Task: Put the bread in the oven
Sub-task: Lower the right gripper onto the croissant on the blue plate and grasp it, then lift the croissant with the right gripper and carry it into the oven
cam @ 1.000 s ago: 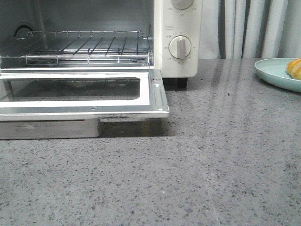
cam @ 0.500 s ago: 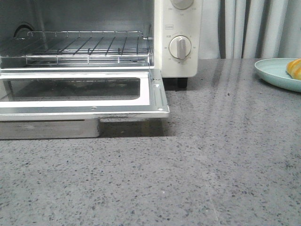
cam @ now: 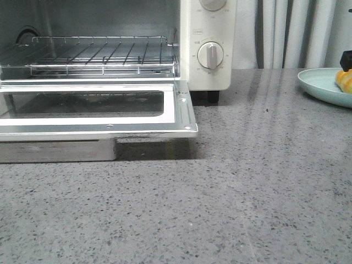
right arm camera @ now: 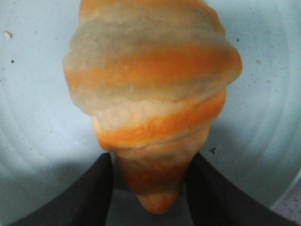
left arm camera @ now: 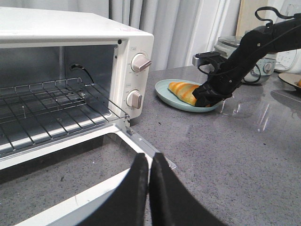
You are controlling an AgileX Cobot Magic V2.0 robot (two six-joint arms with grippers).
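**Right wrist view: pincer straddling the tapered tip of the bread**

Right wrist view showed the bread (right arm camera: pixel 150 94) lying on the plate (right arm camera: pixel 33 117), its narrow end pointing between the two fingers (right arm camera: pixel 101 188) of the right pincer (right arm camera: pixel 150 193). The fingers stood open on either side of that tip, close to it, and I could not tell whether they touched it.

It looked a light, soft thing with a smooth, perhaps slick crust; I judged a hard squeeze would dent it, and the tapered tip might slide out. A hold farther up, on the thicker striped body, seemed safer to me.

From the left wrist view, the plate sat on the table (left arm camera: pixel 244 155) well apart from the oven (left arm camera: pixel 70 56), whose door (left arm camera: pixel 94 174) hung open with the rack (left arm camera: pixel 47 108) bare. The left pincer (left arm camera: pixel 149 165) had its fingers pressed together, holding nothing.
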